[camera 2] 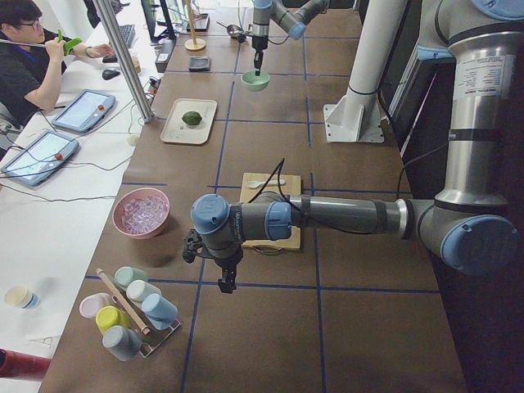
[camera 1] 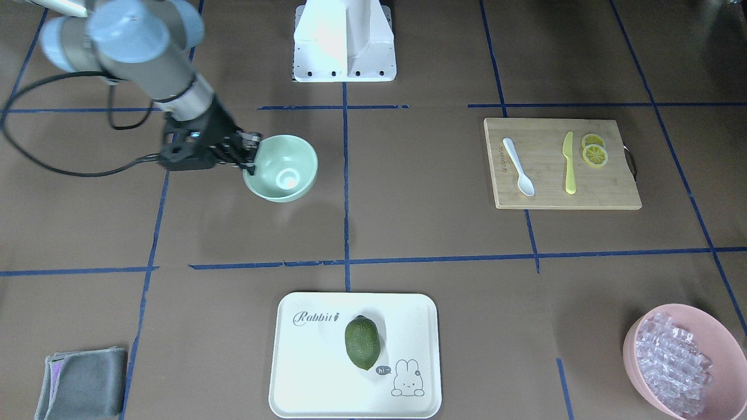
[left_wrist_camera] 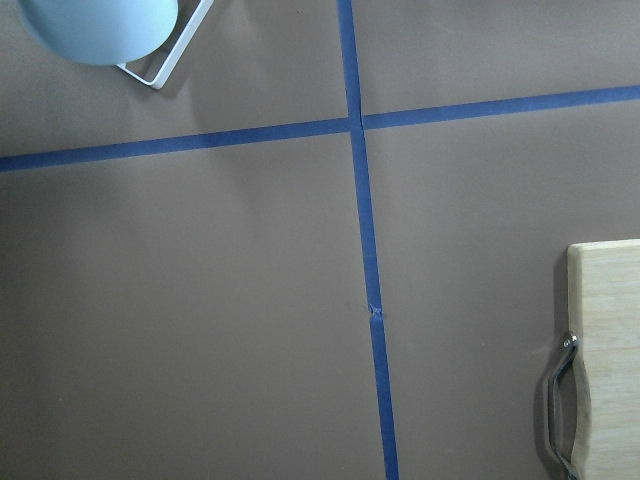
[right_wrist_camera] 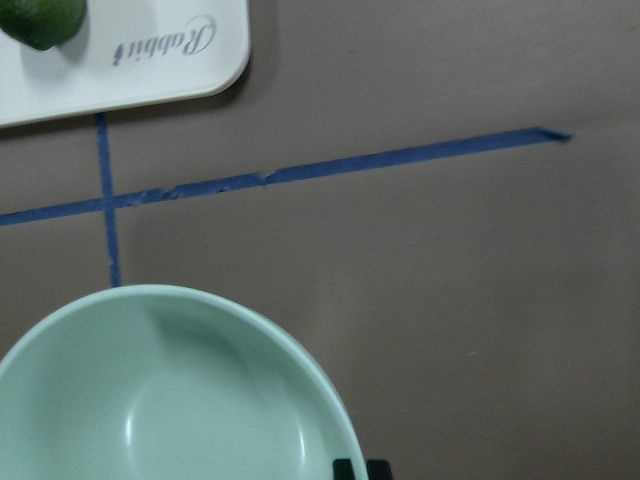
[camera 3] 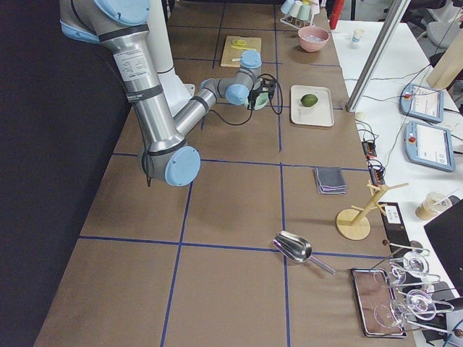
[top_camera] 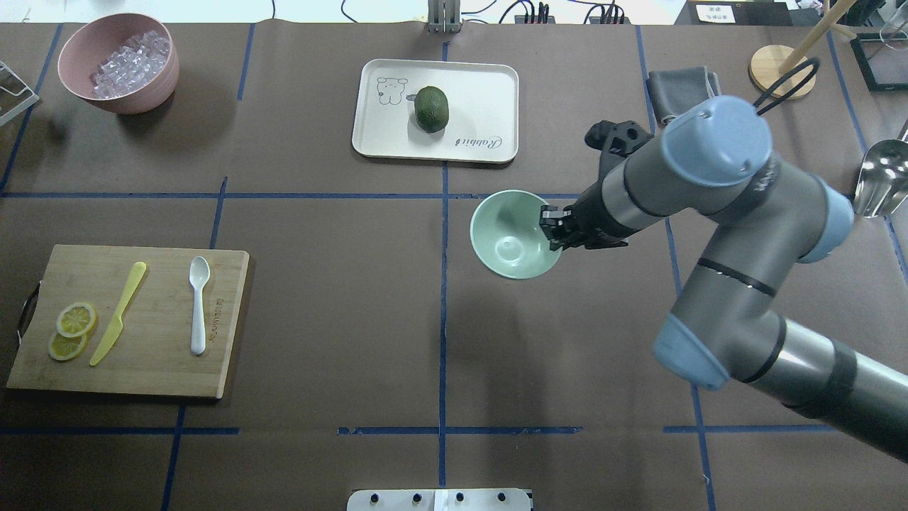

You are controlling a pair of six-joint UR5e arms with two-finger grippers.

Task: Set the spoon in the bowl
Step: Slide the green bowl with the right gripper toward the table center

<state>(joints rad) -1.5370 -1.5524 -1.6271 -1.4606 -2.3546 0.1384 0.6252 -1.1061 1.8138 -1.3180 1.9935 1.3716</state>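
The white spoon lies on the wooden cutting board, scoop toward the front; it also shows in the overhead view. The mint-green bowl is empty and hangs just above the table, right of centre in the overhead view. My right gripper is shut on the bowl's rim, also seen from overhead. The right wrist view looks into the bowl. My left gripper hovers over bare table beside the board; it is open.
A yellow-green knife and lemon slices share the board. A white tray holds a green fruit. A pink bowl with clear cubes, a grey cloth and a metal scoop sit at the edges.
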